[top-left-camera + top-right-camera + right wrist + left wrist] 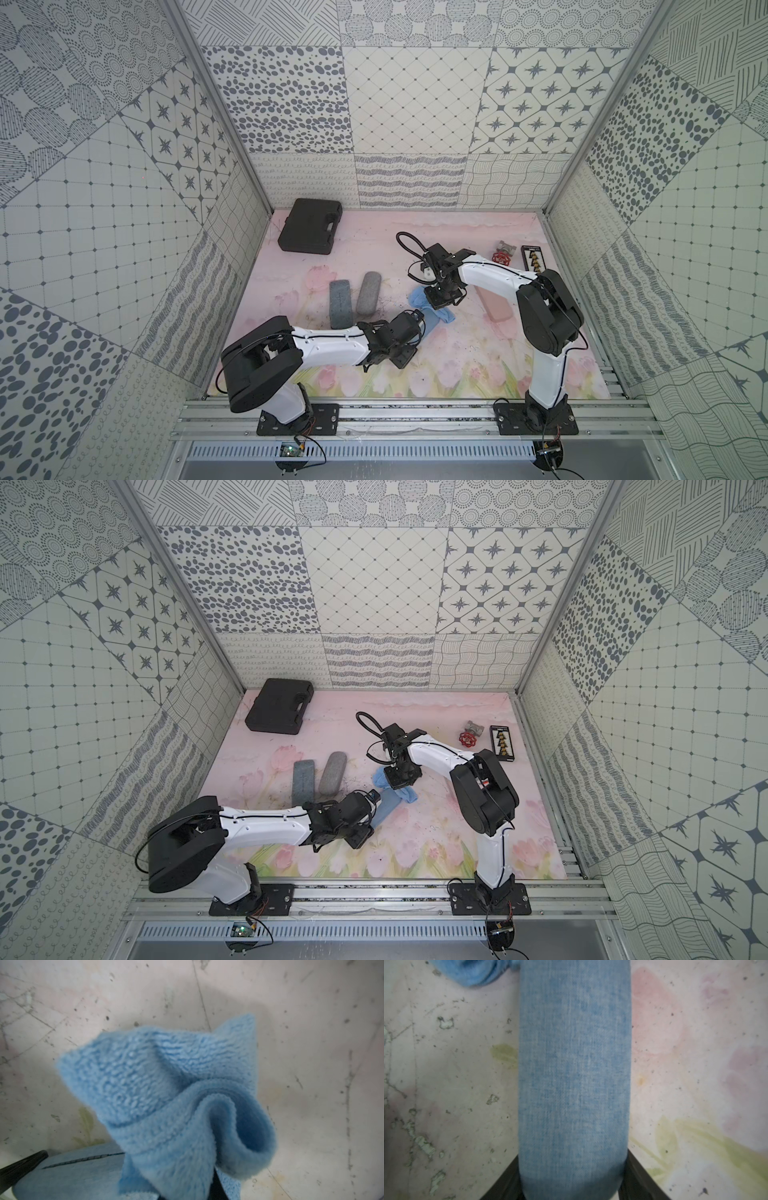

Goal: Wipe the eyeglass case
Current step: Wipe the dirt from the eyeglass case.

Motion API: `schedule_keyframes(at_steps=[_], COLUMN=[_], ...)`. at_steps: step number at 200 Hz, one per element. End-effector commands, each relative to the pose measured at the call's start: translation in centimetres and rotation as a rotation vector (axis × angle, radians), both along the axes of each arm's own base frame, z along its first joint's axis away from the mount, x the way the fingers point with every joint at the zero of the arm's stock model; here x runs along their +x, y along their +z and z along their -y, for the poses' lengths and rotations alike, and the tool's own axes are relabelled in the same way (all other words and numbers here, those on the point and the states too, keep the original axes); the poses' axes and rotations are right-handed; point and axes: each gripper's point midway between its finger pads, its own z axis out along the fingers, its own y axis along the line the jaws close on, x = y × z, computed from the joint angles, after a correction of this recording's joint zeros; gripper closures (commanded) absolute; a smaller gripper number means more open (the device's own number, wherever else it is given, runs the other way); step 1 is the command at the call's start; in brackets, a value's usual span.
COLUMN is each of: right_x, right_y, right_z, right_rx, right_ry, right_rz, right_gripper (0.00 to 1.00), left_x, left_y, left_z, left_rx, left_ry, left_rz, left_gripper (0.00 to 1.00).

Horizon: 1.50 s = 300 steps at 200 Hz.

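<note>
1. The left claw (573, 1155) is clamped on the blue eyeglass case (574, 1068). One dark finger (508, 1182) sits on each long side of the case's near end.
2. In both top views the case lies close to the middle of the desk (457, 374), with its free end pointing toward 1 o'clock.
3. Whether the case rests on the flowered mat or is held just above it cannot be told.
4. The right claw (217, 1184) is closed on a bunched blue cloth (158, 1084), which hangs from it in loose folds.
5. The cloth is at the free end of the case. In the right wrist view its folds overlap that end, but it is unclear whether it presses on the fabric.
6. At 9 o'clock from the blue case, a darker grey case (340, 303) and a lighter grey case (368, 293) lie side by side.
7. A black tool case (309, 224) sits in the 11 o'clock corner of the desk.
8. A red valve (503, 254) and a black box (534, 257) stand near each other at 2 o'clock.
9. A pink case (496, 308) lies at 3 o'clock, partly under the right arm.
</note>
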Motion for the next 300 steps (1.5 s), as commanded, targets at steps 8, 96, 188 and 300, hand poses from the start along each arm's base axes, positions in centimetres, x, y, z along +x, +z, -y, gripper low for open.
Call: schedule_keyframes(at_steps=[8,96,188,300], right_x=[-6.6,0.9,-8.0,-5.2], right_y=[0.7,3.7,2.5,1.4], right_z=[1.7,5.6,-6.2,-1.4], right_rx=[0.079,0.249,0.374,0.372], right_ry=[-0.066,-0.556,-0.358,-0.472], right_rz=[-0.207,-0.062,-0.242,-0.297], right_gripper=[1.00,1.00,1.00,1.00], left_x=[-0.8,-1.7,-0.6,-0.3], left_y=[-1.3,0.0,0.3,0.4], left_z=[-1.7,1.1,1.7,1.8], left_rx=[0.067,-0.050,-0.123,-0.133], left_ry=[0.156,0.090,0.116,0.113], left_rz=[-0.130,-0.228,-0.271,-0.277], left_gripper=[0.92,0.90,0.91,0.92])
